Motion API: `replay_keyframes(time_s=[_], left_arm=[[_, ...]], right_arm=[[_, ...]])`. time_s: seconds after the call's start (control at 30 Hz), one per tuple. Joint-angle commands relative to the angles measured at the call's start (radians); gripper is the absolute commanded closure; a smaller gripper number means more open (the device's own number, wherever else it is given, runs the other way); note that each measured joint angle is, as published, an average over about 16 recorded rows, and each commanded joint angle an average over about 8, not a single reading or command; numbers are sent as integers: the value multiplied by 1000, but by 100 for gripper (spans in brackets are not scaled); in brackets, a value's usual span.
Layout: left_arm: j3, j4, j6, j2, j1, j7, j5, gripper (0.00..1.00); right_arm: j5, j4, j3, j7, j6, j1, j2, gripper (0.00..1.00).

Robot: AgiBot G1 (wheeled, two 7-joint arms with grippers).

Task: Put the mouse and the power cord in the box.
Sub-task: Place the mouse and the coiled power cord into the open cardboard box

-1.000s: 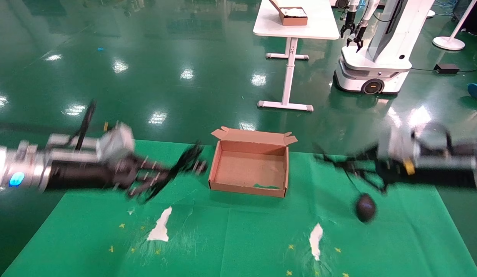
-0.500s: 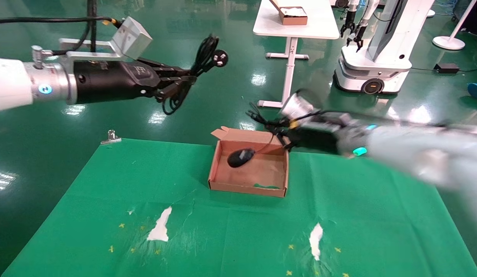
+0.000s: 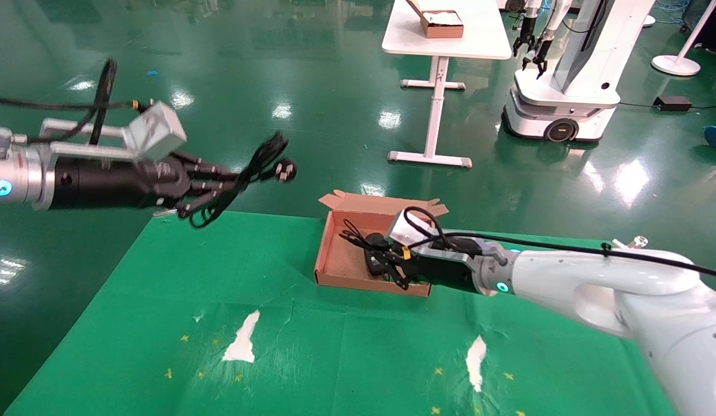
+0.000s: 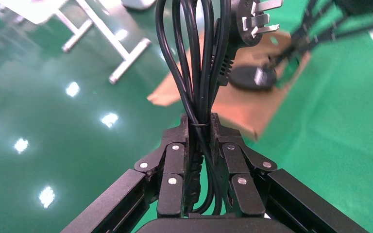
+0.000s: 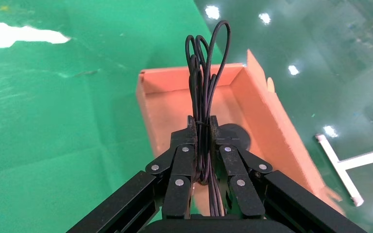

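Lowered into the box (image 3: 335,263), right tool (image 3: 374,254) clamps the mouse's (image 5: 233,137) bundled cable; left tool (image 3: 219,185) clamps the looped power cord (image 3: 260,164).

The left gripper (image 3: 234,184) hung raised out to the left, its fingers (image 4: 175,160) clamped on the power cord (image 4: 199,63), while the right gripper (image 3: 372,254) reached low inside the box (image 3: 335,277), pinching the mouse (image 5: 230,136) cable.

Robotics lab: green epoxy floor (image 3: 265,69), second robot (image 3: 566,75).
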Motion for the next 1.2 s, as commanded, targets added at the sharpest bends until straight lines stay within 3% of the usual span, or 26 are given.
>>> replay_keyframes(time_s=[0.03,0.3,0.5,0.6,0.7,0.9,1.0,1.03,1.2], left_arm=[[10,-1,11,-13,3,10,15,100],[41,-23,-30,57,33,36,58,100],[61,-41,-105,184,94,67,86,100],[74,-76,-198,255,141,89,98,100],[93,-160,-306,298,199,108,98,100],[187,-373,-395,307,290,91,71,100],[251,-426,-395,306,300,26,57,100],[272,-438,-399,307,298,-2,54,94],[375,-487,-445,307,278,-155,41,32]], right_arm=[[3,3,-1,-1,-14,-1,1,0],[19,-3,9,-66,36,27,29,0],[31,-11,23,-143,106,92,92,0],[42,-11,32,-172,96,137,147,0],[56,-2,42,-187,-1,178,224,0],[67,22,42,-137,-391,256,418,0],[56,33,32,-89,-521,295,498,0],[51,38,28,-73,-545,307,519,0],[25,100,9,-9,-623,340,599,0]])
